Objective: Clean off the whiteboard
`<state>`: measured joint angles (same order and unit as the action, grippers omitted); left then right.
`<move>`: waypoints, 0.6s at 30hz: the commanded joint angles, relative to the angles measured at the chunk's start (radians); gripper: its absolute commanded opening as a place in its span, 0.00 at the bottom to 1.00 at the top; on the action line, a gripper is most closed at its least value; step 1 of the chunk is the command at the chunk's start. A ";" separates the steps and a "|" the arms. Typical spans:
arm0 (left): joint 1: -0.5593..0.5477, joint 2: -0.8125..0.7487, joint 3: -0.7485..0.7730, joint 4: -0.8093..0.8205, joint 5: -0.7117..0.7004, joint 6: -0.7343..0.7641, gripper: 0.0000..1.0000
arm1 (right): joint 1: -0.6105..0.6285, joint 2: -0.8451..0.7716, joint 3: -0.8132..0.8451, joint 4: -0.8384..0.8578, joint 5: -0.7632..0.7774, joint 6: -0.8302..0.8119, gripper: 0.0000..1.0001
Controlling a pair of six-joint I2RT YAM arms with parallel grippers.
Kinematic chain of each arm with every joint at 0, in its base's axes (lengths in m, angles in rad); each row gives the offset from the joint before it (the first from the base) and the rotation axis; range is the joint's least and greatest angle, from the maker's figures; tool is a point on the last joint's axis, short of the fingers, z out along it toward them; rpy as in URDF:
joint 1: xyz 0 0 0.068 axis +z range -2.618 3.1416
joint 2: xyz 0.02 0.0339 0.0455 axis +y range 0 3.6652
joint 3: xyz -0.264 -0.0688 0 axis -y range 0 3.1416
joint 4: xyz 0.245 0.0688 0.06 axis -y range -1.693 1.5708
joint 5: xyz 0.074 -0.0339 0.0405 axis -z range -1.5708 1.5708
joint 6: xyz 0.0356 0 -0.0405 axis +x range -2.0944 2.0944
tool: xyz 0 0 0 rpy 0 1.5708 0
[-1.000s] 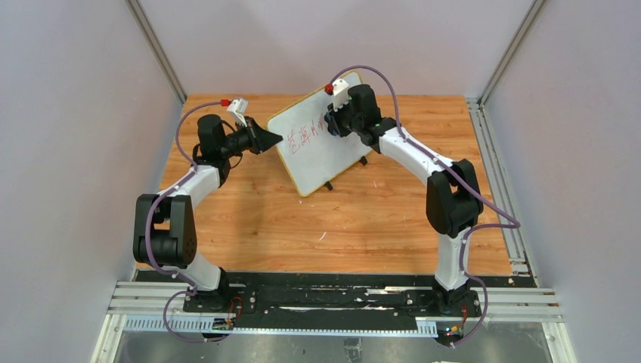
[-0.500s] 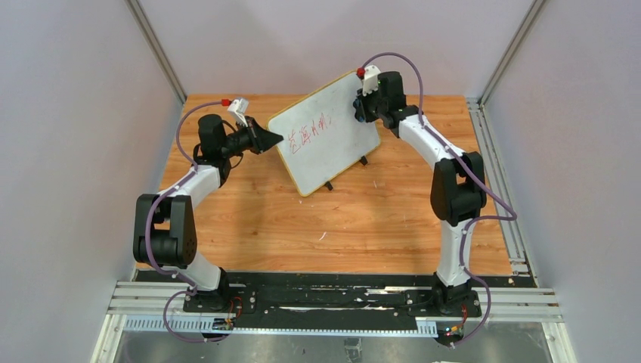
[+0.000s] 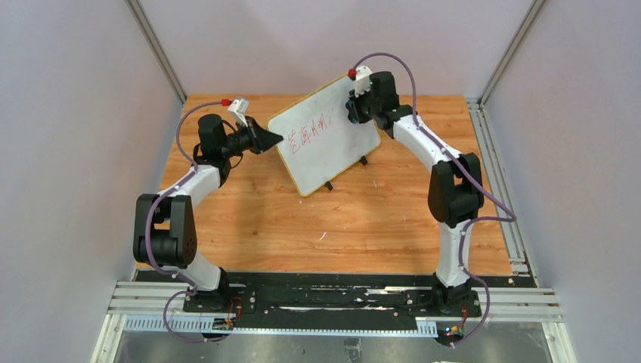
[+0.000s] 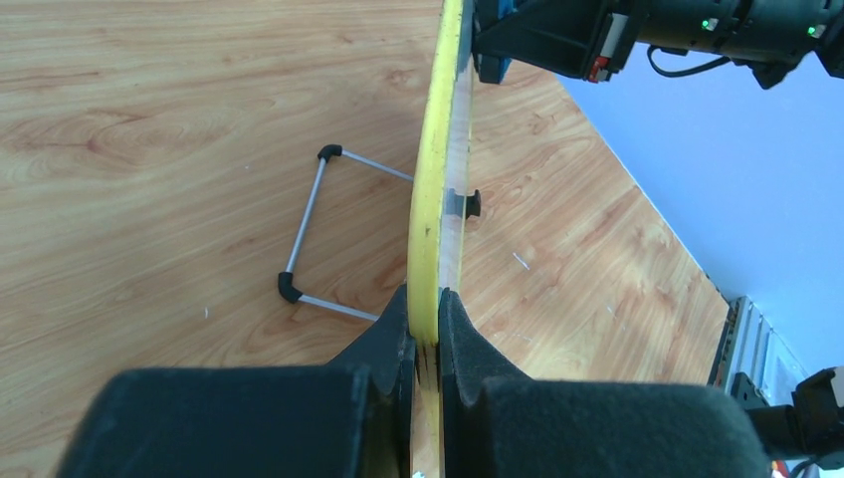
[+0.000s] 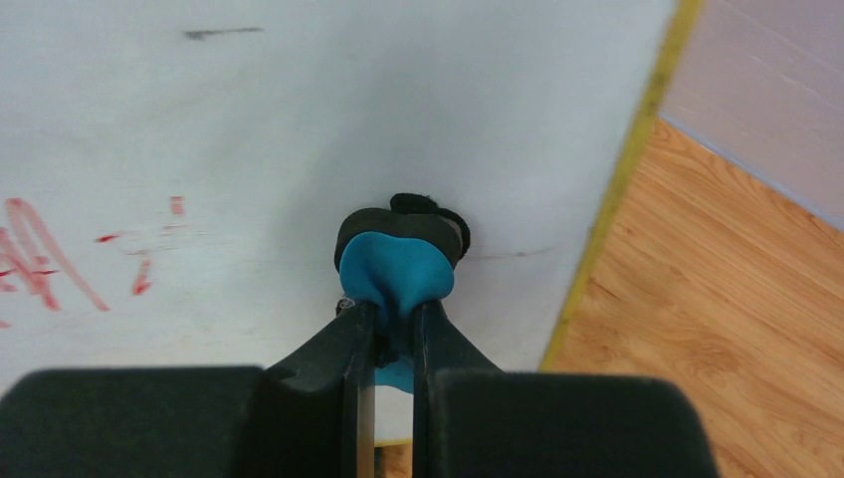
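Note:
The whiteboard (image 3: 325, 144) stands tilted at the table's back middle, white with a yellow rim and red characters (image 3: 308, 128). My left gripper (image 3: 274, 138) is shut on its left edge; in the left wrist view the yellow rim (image 4: 435, 199) runs between my fingers. My right gripper (image 3: 349, 108) is shut on a blue-and-black eraser (image 5: 396, 261) pressed against the board's upper right area, right of the red writing (image 5: 40, 264). The board (image 5: 299, 119) fills the left and middle of the right wrist view.
The board's wire stand (image 4: 304, 244) and a black foot (image 4: 471, 204) rest on the wooden table (image 3: 363, 219). Grey walls close the back and sides. A metal rail (image 3: 499, 174) runs along the table's right edge.
My right gripper with the eraser moved from the middle of the board to its upper right, then slid slightly back left. The left arm and the board have not moved.

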<state>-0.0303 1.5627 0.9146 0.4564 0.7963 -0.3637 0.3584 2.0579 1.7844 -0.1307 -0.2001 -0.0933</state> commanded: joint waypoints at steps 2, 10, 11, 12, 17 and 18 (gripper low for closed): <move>-0.008 0.029 -0.008 -0.082 -0.051 0.190 0.00 | 0.119 -0.069 -0.043 0.036 -0.027 0.007 0.01; -0.010 0.024 -0.011 -0.085 -0.052 0.193 0.00 | 0.218 -0.068 -0.045 0.025 -0.012 -0.009 0.01; -0.010 0.023 -0.011 -0.086 -0.052 0.194 0.00 | 0.219 -0.068 -0.048 0.026 -0.004 -0.011 0.01; -0.010 0.022 -0.010 -0.088 -0.052 0.195 0.00 | 0.218 -0.067 -0.049 0.026 0.010 -0.014 0.00; -0.010 0.022 -0.011 -0.091 -0.052 0.200 0.00 | 0.171 -0.048 -0.031 0.012 0.056 -0.034 0.01; -0.011 0.022 -0.011 -0.091 -0.052 0.200 0.00 | 0.156 -0.041 -0.022 0.006 0.056 -0.029 0.01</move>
<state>-0.0334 1.5627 0.9161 0.4488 0.7910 -0.3637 0.5526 2.0045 1.7546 -0.1246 -0.1745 -0.1085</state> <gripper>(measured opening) 0.075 0.101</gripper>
